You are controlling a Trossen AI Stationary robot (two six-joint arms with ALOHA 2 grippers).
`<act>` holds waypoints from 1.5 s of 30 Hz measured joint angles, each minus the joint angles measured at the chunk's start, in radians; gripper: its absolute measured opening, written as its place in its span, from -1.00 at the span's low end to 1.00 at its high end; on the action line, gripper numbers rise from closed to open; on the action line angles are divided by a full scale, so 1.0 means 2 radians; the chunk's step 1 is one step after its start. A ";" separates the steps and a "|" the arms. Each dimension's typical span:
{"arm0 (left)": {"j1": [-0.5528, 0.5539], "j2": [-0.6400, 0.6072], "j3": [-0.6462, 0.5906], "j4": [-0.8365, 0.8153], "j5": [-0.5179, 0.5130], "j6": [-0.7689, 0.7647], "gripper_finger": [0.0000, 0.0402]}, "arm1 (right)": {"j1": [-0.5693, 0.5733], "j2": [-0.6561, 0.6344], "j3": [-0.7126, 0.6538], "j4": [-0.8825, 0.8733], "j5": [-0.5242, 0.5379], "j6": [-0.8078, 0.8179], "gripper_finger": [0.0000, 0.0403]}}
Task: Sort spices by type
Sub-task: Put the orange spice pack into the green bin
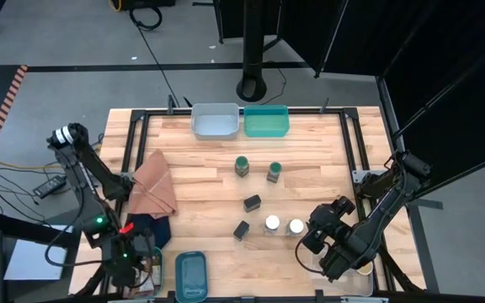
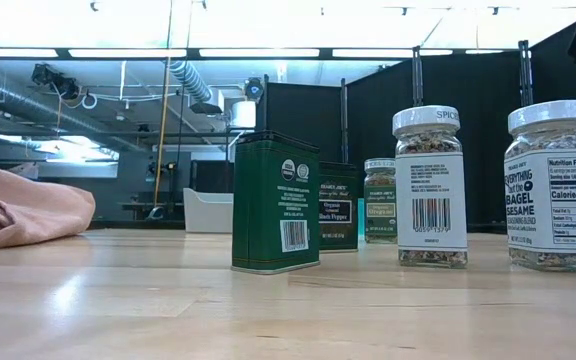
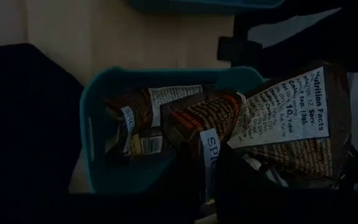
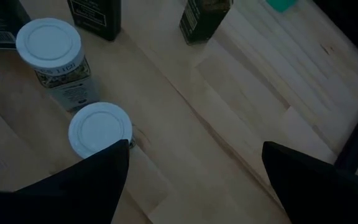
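At the table's near left corner my left gripper (image 1: 141,263) is shut on a flat brown packet (image 3: 291,124) just above a small teal bin (image 3: 98,124) that holds other brown packets (image 3: 148,118). My right gripper (image 1: 317,244) stands open near the near right. Its fingers (image 4: 98,180) are beside two white-lidded jars (image 1: 272,223) (image 1: 295,226) that stand on the wood, and touch neither. Two black boxes (image 1: 252,202) (image 1: 241,230) and two green-lidded jars (image 1: 242,166) (image 1: 274,172) stand upright mid-table. My left gripper holds the brown packet by one end (image 3: 278,165). The fingers themselves are lost in the dark there, so the kind of hold does not show. The packet sticks out past the fingers, label side up, lifted over the teal bin's rim (image 3: 241,73).
A grey bin (image 1: 215,119) and a green bin (image 1: 266,120) sit at the far edge. A second teal bin (image 1: 190,273) lies beside my left gripper. Brown (image 1: 154,189) and dark blue (image 1: 151,227) cloths lie at the left. Bare wood shows between the jars and the far bins.
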 joint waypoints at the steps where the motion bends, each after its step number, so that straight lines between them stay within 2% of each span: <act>1: 0.000 0.005 0.000 0.001 0.000 0.001 -0.91 | 0.000 0.000 0.000 0.000 0.000 0.000 0.86; 9: 0.000 0.024 0.000 0.002 0.002 0.013 -0.90 | 0.000 0.000 0.000 -0.002 0.000 -0.003 0.86; 20: 0.000 0.024 0.000 -0.010 0.000 0.014 -0.59 | 0.000 0.000 0.000 -0.001 0.001 -0.004 0.86; 30: 0.000 0.024 0.000 -0.022 -0.002 0.014 -0.49 | 0.000 0.000 0.000 0.000 0.001 -0.004 0.86; 38: -0.001 0.024 0.000 -0.057 0.030 0.012 -0.38 | 0.000 0.000 0.000 0.000 0.002 -0.011 0.86; 45: 0.022 0.023 0.014 -0.057 0.032 0.012 -0.36 | 0.000 0.000 0.000 -0.001 0.002 -0.017 0.86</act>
